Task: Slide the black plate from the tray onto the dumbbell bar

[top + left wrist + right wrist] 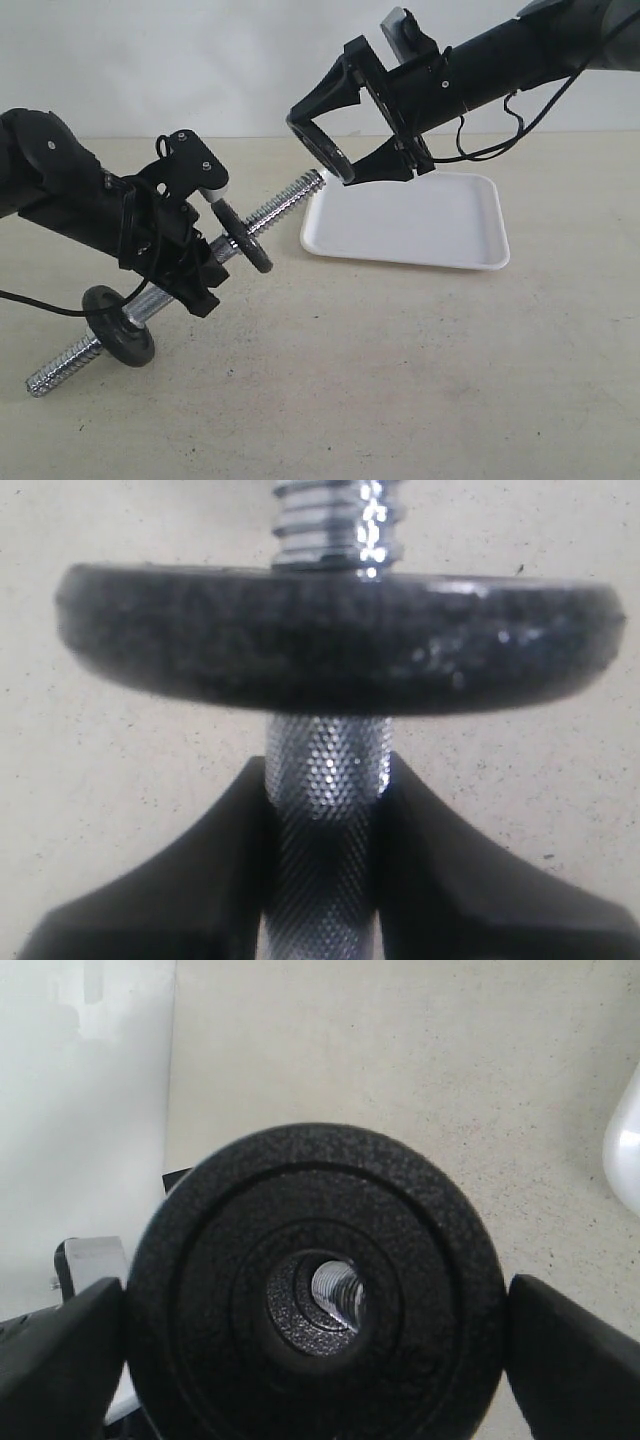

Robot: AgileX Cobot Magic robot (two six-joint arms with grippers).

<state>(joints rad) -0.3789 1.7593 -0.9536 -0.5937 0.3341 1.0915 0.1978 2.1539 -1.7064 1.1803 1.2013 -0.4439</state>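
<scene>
My left gripper is shut on the knurled middle of the chrome dumbbell bar, holding it tilted above the table. Two black discs sit on the bar: one just beyond the gripper, one near the lower threaded end. In the left wrist view the fingers clamp the bar under a disc. My right gripper is shut on the black plate, held on edge just off the bar's upper threaded tip. Through the plate's hole the threaded tip shows. The white tray lies below.
The beige table runs all round the tray and below the bar. A white wall stands at the back. Cables trail from both arms, one hanging over the table at the left.
</scene>
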